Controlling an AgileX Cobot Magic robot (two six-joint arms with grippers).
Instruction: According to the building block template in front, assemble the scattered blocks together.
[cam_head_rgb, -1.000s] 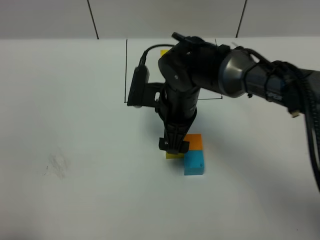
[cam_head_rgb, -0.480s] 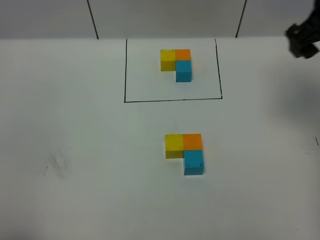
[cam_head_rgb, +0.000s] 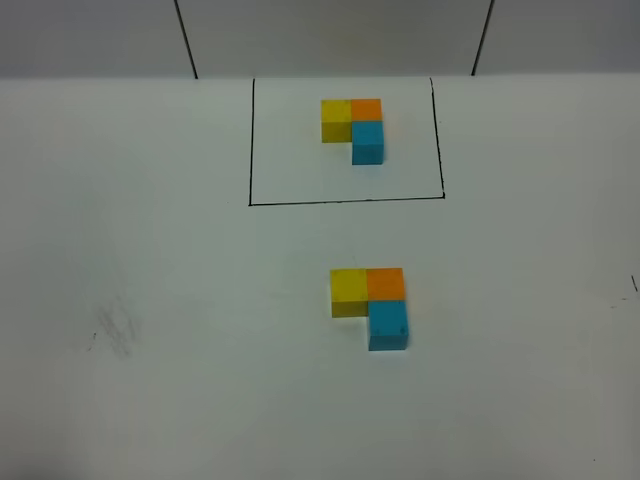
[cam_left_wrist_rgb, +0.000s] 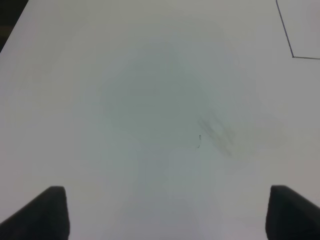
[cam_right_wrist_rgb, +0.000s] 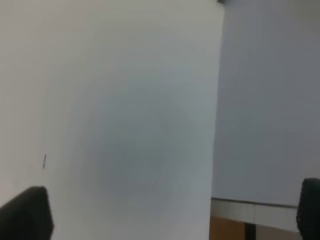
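At frame edges, hand (cam_left_wrist_rgb: 160, 212) fingertips (cam_left_wrist_rgb: 47, 210) cropped, spread.

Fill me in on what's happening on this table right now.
Nothing is being handled at the moment. The three loose cubes sit joined in an L: yellow cube beside orange cube, blue cube in front of the orange one. That matches the template inside the black frame. Neither arm shows in the high view. The left gripper and right gripper are open, with nothing between their fingers.
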